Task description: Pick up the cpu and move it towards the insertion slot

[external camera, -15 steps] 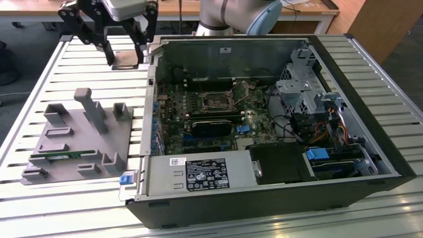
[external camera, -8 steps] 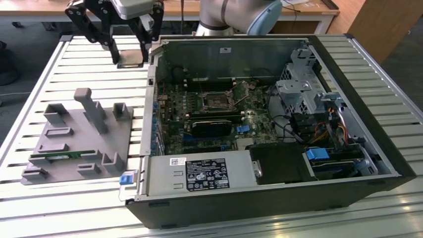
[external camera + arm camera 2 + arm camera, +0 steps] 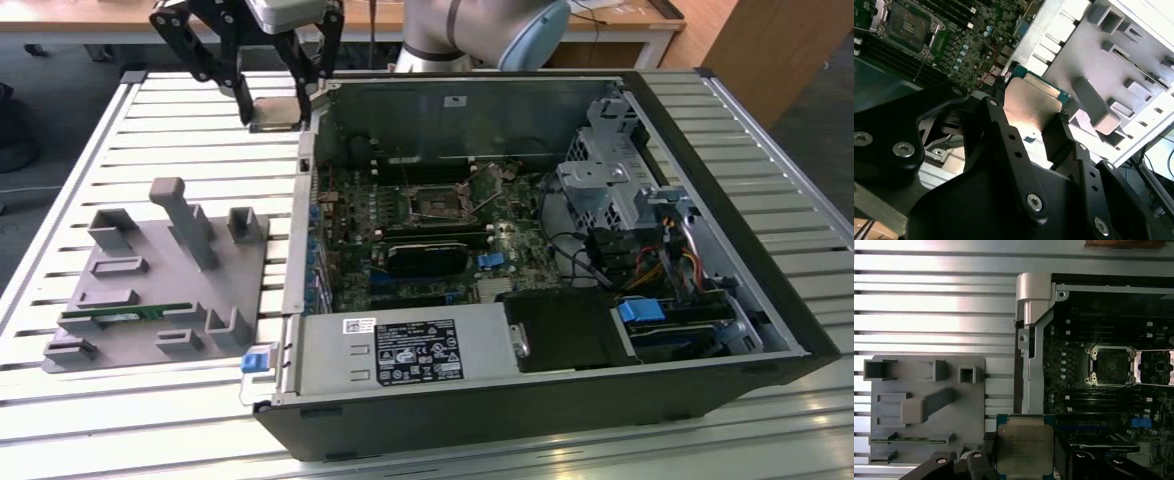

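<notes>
One cpu (image 3: 1025,449) clamped in jaws, insertion slot (image 3: 1110,366) apart

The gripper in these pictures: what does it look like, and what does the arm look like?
The gripper is black, built of flat angular link plates with rows of small holes and silver screw heads, under a pale grey body. The arm is a silvery grey tube with a light blue joint cap.

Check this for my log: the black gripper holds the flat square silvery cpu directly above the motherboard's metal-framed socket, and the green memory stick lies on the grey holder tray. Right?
Not quite. The black gripper does hold the flat square silvery cpu, but in the exterior view it hangs beside the case wall, over the slatted table, not above the metal-framed socket. The green memory stick does lie on the grey holder tray.
</notes>
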You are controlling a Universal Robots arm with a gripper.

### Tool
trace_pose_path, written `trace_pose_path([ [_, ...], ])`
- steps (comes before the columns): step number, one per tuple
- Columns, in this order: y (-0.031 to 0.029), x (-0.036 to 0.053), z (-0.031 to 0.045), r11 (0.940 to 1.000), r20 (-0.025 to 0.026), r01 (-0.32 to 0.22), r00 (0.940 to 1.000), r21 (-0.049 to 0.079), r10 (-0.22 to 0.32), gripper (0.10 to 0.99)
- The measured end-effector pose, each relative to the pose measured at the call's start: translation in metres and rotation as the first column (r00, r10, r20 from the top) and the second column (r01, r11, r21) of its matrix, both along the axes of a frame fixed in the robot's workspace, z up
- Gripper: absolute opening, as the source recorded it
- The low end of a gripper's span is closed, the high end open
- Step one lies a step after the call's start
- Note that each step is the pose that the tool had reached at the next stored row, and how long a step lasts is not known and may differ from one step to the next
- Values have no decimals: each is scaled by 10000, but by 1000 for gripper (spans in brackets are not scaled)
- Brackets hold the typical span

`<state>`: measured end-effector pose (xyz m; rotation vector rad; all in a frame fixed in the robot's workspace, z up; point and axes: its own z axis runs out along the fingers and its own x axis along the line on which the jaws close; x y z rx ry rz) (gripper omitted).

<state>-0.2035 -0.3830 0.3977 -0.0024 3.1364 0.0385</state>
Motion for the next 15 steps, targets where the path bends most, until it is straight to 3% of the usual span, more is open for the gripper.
trace_pose_path([
  [15,73,292,-7,10000,0,0,10000,0,0,545],
])
